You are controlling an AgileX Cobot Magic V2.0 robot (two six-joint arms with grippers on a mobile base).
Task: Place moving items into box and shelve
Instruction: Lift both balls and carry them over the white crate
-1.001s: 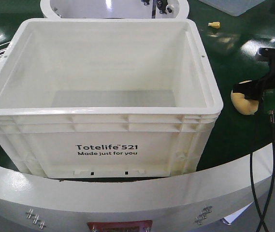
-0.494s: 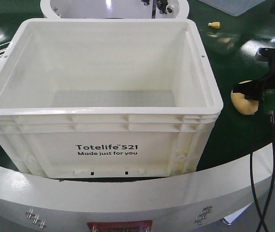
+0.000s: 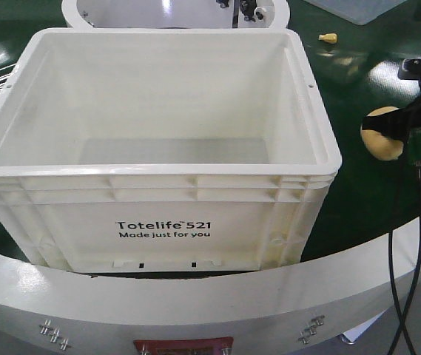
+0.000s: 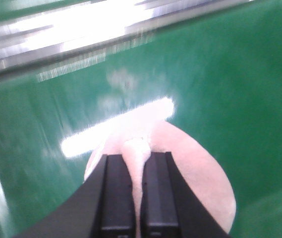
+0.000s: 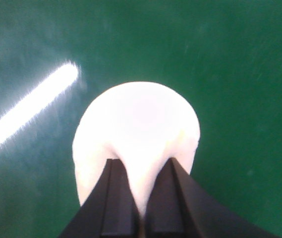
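The box [image 3: 166,229] is a large white tote printed "Totelife 521", standing empty on the green surface. To its right, my right gripper [image 3: 411,122] is shut on a pale yellow bun-like item [image 3: 382,139], held just above the surface. The right wrist view shows that item [image 5: 138,116] pinched between the black fingers of the right gripper [image 5: 141,163]. In the left wrist view my left gripper [image 4: 137,157] is shut on a pinkish lump [image 4: 195,168] over green surface. The left gripper is outside the front view.
A small yellow piece [image 3: 328,37] lies at the back right. A white round container [image 3: 121,13] stands behind the box, and a clear bin [image 3: 358,9] is at the top right. The table's white curved rim [image 3: 269,285] runs along the front. Metal rails [image 4: 106,29] lie ahead of the left gripper.
My right gripper has risen a little and shifted right, carrying the yellow bun-like item off the green surface. The box has not moved.
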